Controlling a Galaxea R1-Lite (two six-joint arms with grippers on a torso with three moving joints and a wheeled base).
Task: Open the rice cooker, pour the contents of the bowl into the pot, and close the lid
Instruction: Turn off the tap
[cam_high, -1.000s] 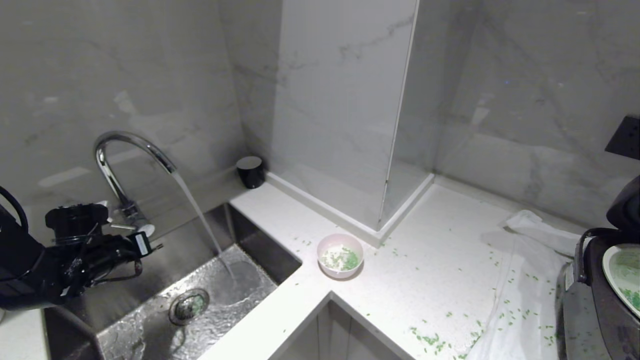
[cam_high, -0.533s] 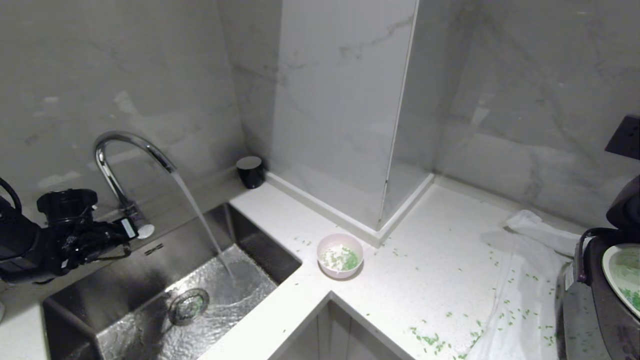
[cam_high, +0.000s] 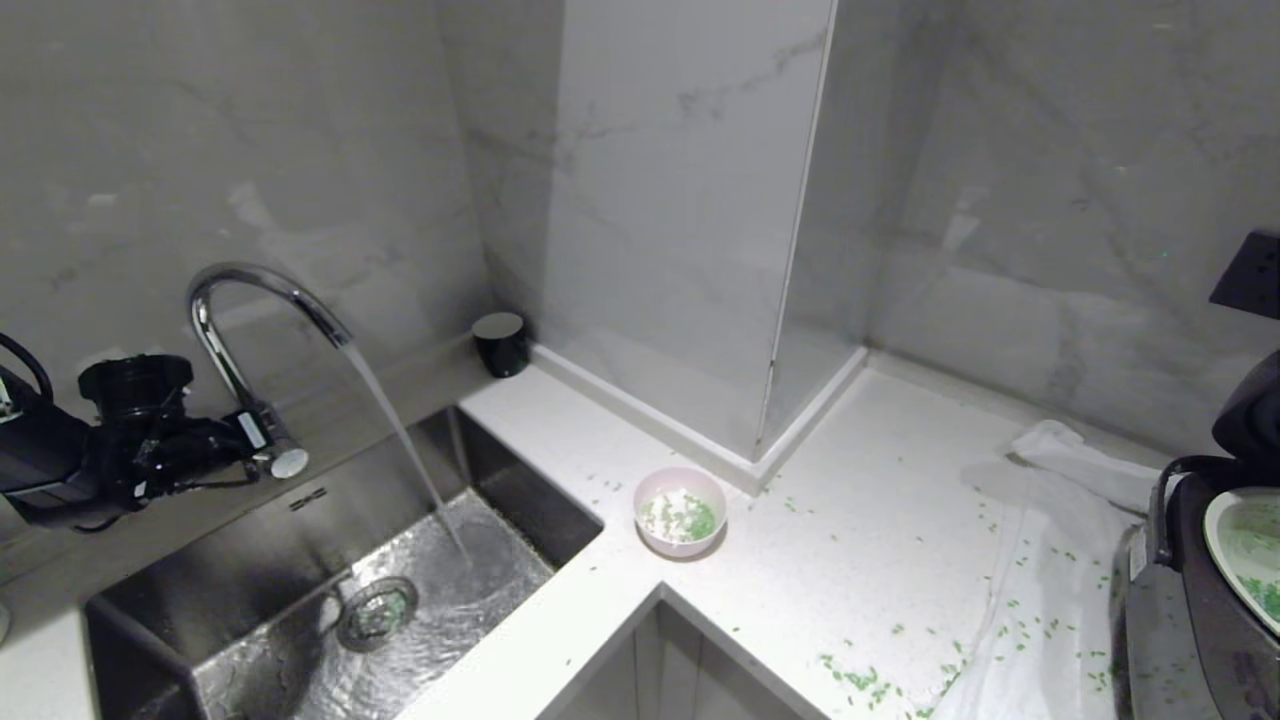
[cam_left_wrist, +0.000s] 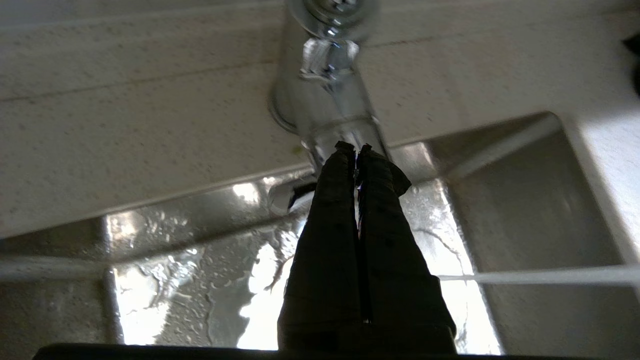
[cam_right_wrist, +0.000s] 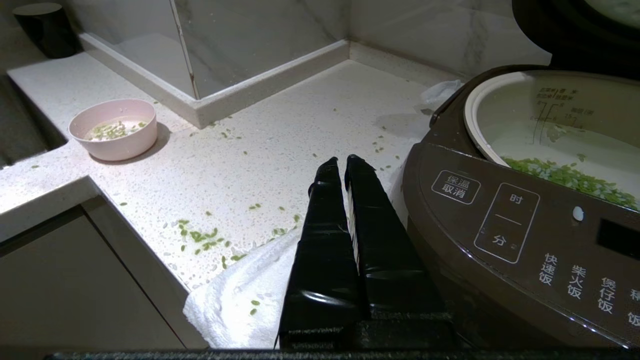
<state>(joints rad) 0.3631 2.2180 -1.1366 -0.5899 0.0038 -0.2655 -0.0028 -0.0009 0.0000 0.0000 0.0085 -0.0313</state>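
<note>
**A:** What is nearest the robot?

**B:** The right gripper (cam_right_wrist: 346, 161), fingers pressed together and holding nothing, hangs over a white towel (cam_right_wrist: 240, 295) at the counter's (cam_high: 880, 500) front edge, just beside the cooker (cam_right_wrist: 500, 235). The cooker's lid (cam_high: 1250, 410) stands up, and the pot (cam_right_wrist: 545, 125) inside holds green grains (cam_right_wrist: 565, 177) at the bottom.

**A:** And the bowl?

**B:** The bowl (cam_high: 680, 510) sits upright farther back on the counter, near the inner corner by the sink (cam_high: 330, 600), well apart from the cooker. Some grains (cam_high: 690, 518) lie in it, and more are scattered over the counter and towel.

**A:** Where is the left gripper?

**B:** The left gripper (cam_left_wrist: 354, 148) is at the far left above the sink's back edge, fingers closed together and empty, tips at the tap's (cam_high: 240, 300) base. Water (cam_high: 400, 430) pours from the spout into the sink.

**A:** Anything behind?

**B:** A small dark cup (cam_high: 500, 343) stands against the marble wall.
</note>
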